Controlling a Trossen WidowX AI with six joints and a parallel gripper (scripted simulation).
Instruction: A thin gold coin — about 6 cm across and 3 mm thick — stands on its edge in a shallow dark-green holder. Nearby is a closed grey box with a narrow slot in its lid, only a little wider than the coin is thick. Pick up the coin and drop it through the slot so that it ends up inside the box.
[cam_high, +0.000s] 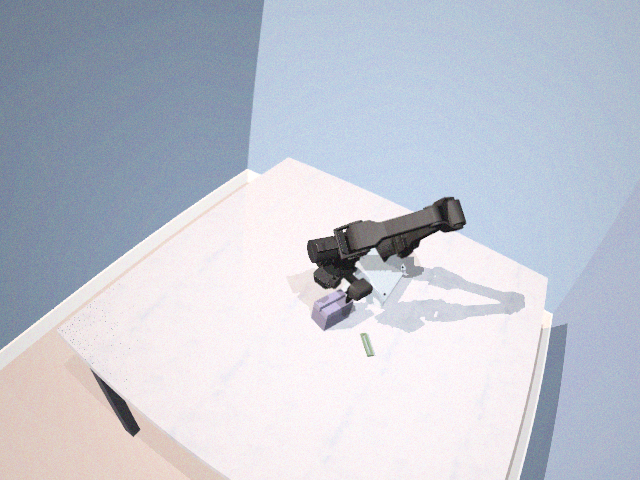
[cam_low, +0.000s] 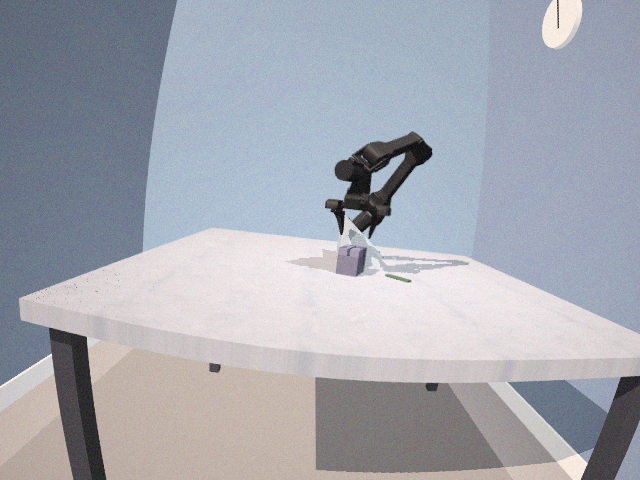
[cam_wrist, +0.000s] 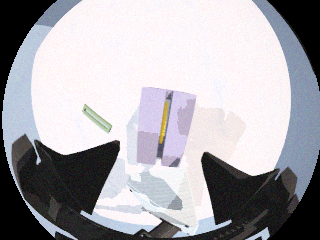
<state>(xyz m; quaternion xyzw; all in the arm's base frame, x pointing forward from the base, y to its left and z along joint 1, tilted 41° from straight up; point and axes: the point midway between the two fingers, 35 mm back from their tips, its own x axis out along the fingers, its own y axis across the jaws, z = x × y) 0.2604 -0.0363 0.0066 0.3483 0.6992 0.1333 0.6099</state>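
Gold shows as a thin line in the slot (cam_wrist: 164, 127) of the grey box (cam_wrist: 167, 127): the coin (cam_wrist: 164, 119) sits edge-on in it. My fingers hang spread wide above the box, holding nothing. The green holder (cam_wrist: 96, 118) lies apart on the desk (cam_wrist: 174, 34).

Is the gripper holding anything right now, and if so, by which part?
Nothing is held. The gripper is open above the grey slotted box, and the thin gold coin sits edge-on in the slot, apart from both fingers.

one coin (cam_wrist: 164, 122), one box (cam_high: 331, 309), one holder (cam_high: 367, 344), one table (cam_low: 217, 304), one arm (cam_high: 392, 232)
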